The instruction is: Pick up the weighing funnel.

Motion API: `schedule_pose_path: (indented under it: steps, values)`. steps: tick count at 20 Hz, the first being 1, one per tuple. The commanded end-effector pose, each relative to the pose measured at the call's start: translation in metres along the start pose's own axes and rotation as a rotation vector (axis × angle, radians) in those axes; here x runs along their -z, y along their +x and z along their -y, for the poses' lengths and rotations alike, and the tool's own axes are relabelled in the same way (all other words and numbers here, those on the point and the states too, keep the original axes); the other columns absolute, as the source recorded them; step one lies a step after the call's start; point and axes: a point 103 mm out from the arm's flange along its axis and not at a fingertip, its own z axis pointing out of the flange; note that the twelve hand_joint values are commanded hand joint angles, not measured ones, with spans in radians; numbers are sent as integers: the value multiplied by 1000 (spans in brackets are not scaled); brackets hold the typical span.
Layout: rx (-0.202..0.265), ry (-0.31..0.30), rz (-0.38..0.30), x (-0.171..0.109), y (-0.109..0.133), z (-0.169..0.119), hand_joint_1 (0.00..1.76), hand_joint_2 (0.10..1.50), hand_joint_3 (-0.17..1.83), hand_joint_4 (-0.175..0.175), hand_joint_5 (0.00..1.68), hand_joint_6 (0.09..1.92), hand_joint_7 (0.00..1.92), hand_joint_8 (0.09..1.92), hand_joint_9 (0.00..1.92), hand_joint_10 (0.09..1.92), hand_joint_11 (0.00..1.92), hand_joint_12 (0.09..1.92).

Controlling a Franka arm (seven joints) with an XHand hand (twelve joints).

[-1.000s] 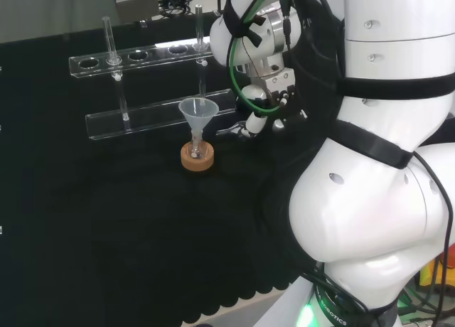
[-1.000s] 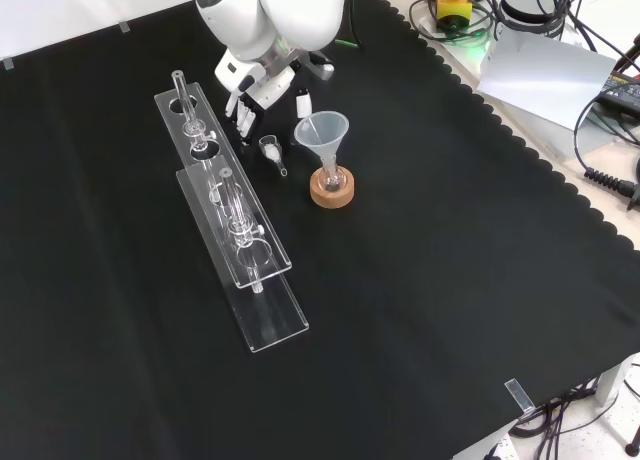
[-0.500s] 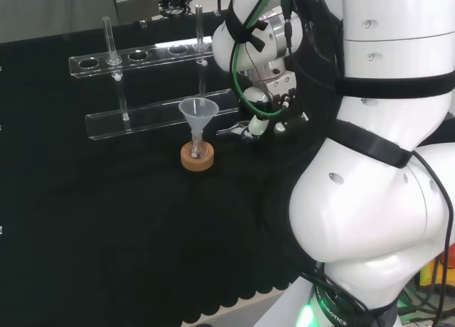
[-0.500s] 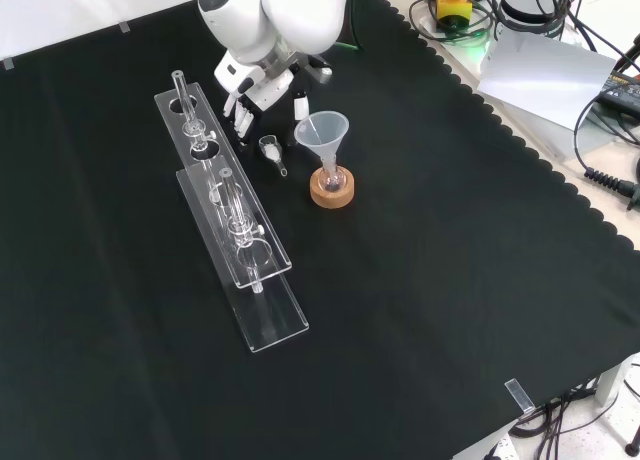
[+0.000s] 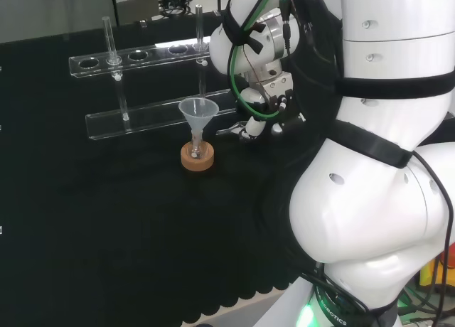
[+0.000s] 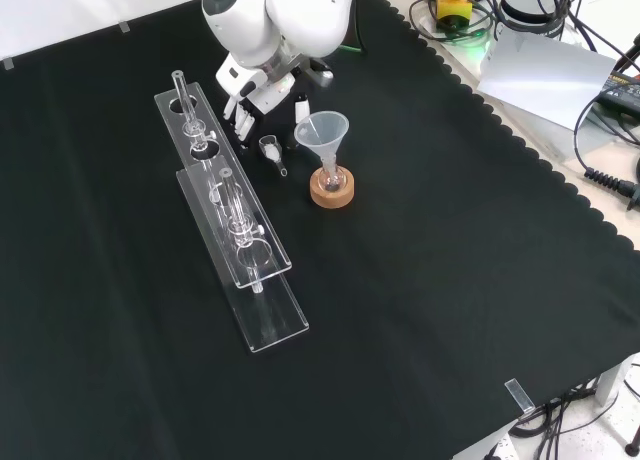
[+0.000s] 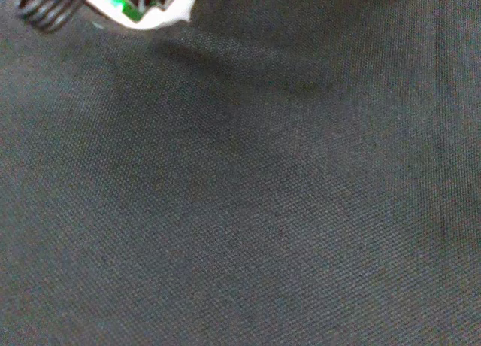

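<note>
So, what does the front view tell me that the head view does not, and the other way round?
Front view: the weighing funnel lies on the cloth between the rack and the funnel, just in front of the hand, whose fingers are straight, not curled round it. Head view: a green cable loops at the wrist, and the arm's white links stand at the right. Both: the funnel in its flask on the cork ring, the rack with tubes, and the hand beside them.
</note>
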Motion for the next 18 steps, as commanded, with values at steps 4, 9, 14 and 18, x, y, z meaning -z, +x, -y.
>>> schedule_pose_path:
  steps: [4,9,14,18]
  values:
    - [9,-1,13,-3,5,-2,883,642,617,-30,618,754,655,766,864,558,515,1267]
    - [14,-2,15,-4,5,-3,892,643,621,-20,673,783,688,765,871,557,521,1264]
    - [9,3,23,-6,7,-3,902,640,628,-16,700,796,723,744,886,548,536,1250]
    - [15,2,16,-6,6,-4,908,641,630,-16,706,799,733,737,893,544,540,1248]
